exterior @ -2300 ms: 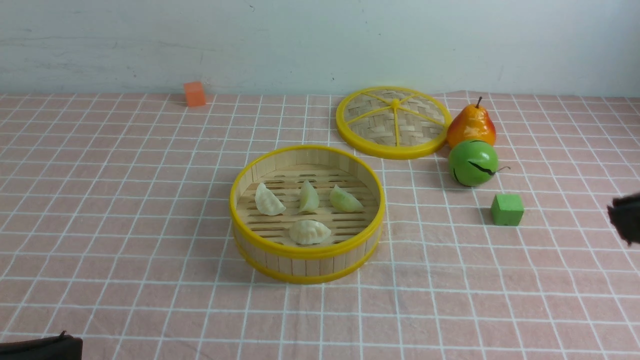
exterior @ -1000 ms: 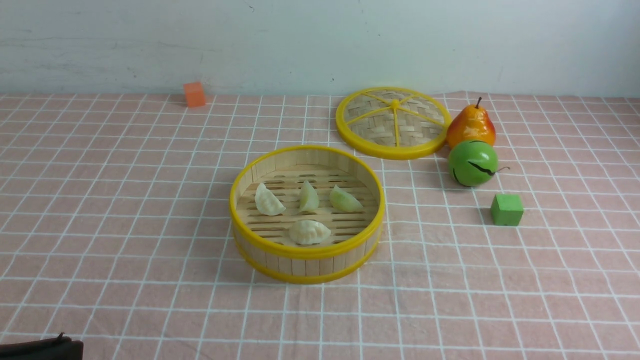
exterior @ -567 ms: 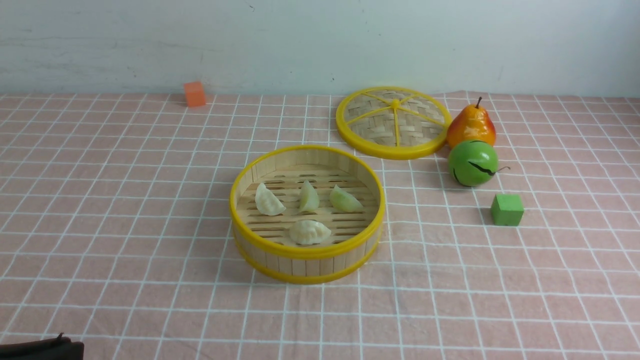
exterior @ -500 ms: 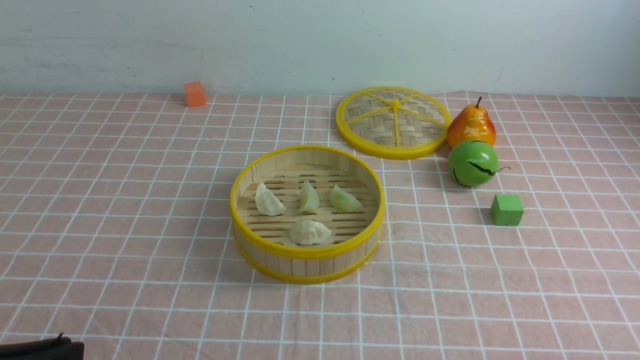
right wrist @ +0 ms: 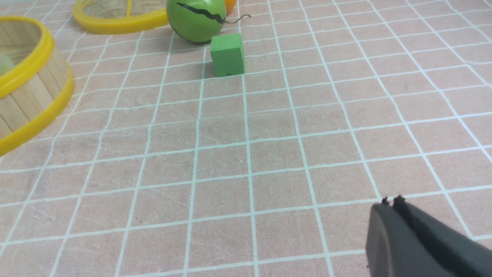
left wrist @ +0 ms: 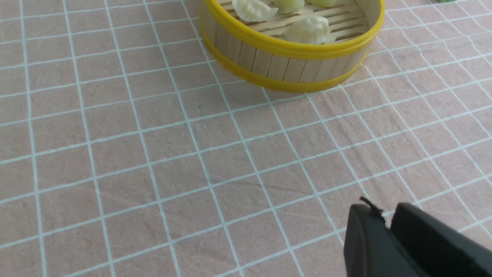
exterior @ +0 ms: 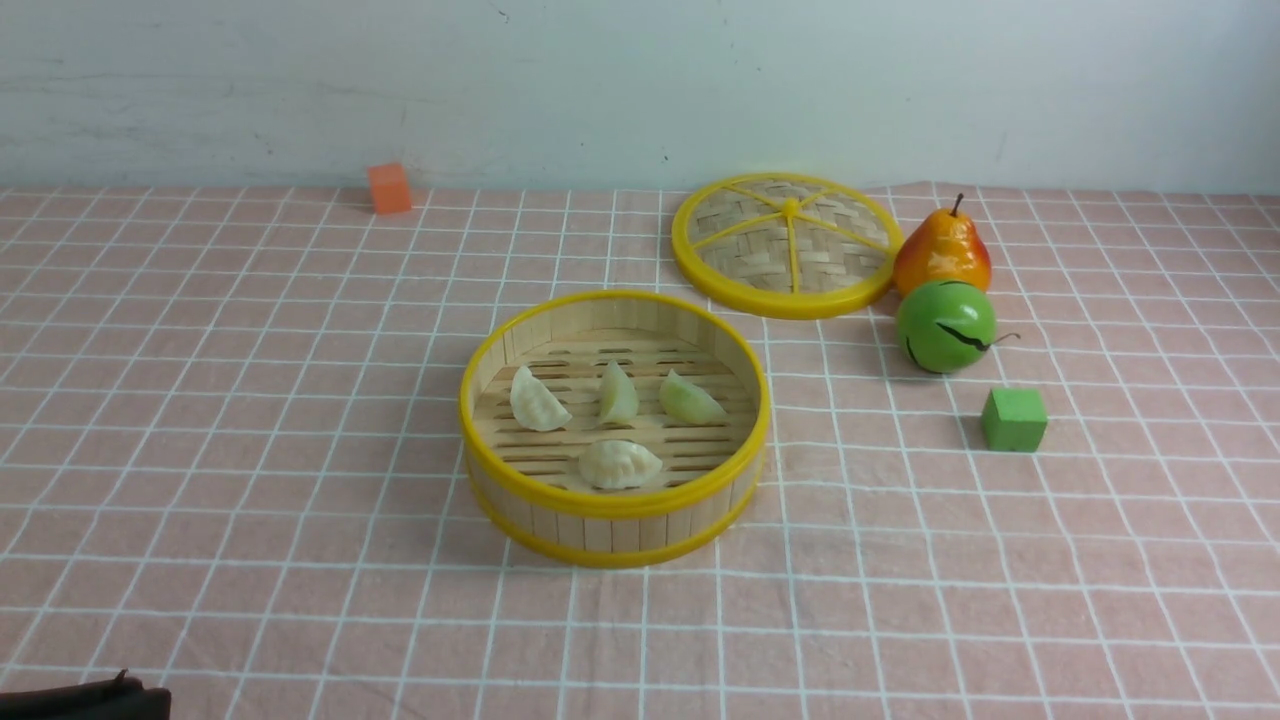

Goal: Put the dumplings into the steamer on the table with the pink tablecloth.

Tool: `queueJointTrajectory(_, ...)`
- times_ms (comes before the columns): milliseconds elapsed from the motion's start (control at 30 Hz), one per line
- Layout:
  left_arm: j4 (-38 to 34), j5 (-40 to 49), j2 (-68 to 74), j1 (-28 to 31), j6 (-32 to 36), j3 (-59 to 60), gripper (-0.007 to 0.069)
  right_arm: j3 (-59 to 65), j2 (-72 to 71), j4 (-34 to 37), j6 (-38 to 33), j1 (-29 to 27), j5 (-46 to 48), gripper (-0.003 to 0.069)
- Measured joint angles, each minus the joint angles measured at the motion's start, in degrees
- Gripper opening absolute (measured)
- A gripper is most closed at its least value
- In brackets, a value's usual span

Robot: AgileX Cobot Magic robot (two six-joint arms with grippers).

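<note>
The steamer (exterior: 614,500) stands mid-table on the pink tablecloth (exterior: 250,450). Several pale dumplings lie on its slatted floor: one at the left (exterior: 537,399), one in the middle (exterior: 618,394), one at the right (exterior: 688,399), one at the front (exterior: 620,464). The left wrist view shows the steamer (left wrist: 288,50) with dumplings (left wrist: 307,30) inside. My left gripper (left wrist: 386,215) is part open and empty, low over the cloth near the front left corner (exterior: 85,695). My right gripper (right wrist: 390,204) is shut and empty, out of the front view, short of the green cube.
The flat woven lid (exterior: 785,245) lies behind and right of the steamer. A pear (exterior: 942,250), a green ball-like fruit (exterior: 945,325) and a green cube (exterior: 1014,419) stand at the right. An orange cube (exterior: 389,188) sits at the back left by the wall.
The right gripper, visible at the right edge 2.3 s ago, has withdrawn out of the front view. Nothing else has moved.
</note>
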Motion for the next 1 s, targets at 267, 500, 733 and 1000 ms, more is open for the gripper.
queueJointTrajectory(267, 1.44, -14.01, -8.61, 7.56, 0.00, 8.88, 0.0050, 0.00, 0.00, 0.32, 0.00, 0.00, 0.10, 0.0003)
queueJointTrajectory(500, 1.57, -29.70, -18.85, 22.58, 0.00, 20.49, -0.0014, 0.00, 0.00, 0.32, 0.00, 0.00, 0.10, 0.0010)
queueJointTrajectory(733, 1.17, -30.04, -24.40, 31.04, -0.05, 26.98, -0.0014, 0.00, 0.00, 0.32, 0.00, 0.00, 0.10, 0.0015)
queueJointTrajectory(1000, -2.34, -17.17, -24.51, 33.33, -0.05, 27.35, -0.0014, 0.00, 0.00, 0.32, -0.10, 0.00, 0.10, 0.0026)
